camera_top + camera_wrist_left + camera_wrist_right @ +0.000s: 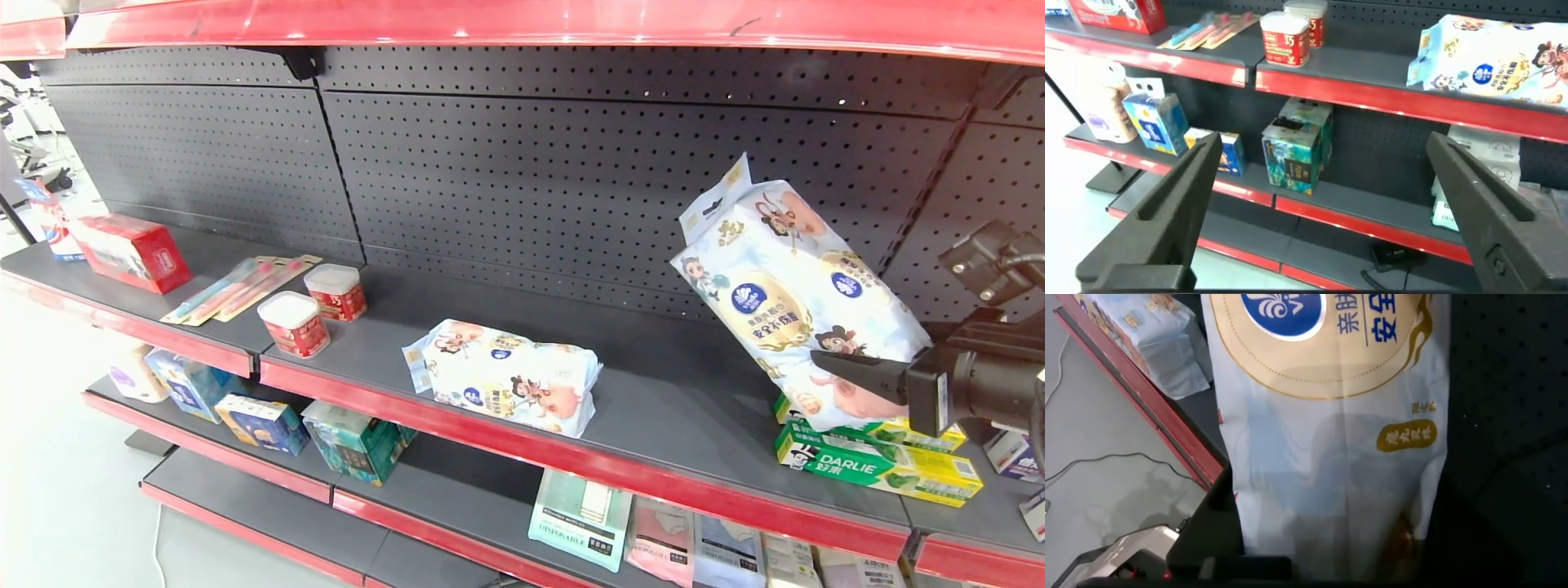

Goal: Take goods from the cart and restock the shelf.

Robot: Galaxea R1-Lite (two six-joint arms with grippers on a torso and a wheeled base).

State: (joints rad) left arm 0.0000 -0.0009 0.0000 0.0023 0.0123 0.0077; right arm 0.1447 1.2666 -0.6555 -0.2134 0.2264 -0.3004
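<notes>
Right gripper grips a tissue pack, tilted at the shelf's right end, seemingly not yet set down. Matching pack lies by the front edge. Left gripper hangs open, empty.

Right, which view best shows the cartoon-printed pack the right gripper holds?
Head view: whole pack, tilted, in the right gripper. Right wrist view: its lower part, close. Left wrist view: the other, lying pack.
</notes>
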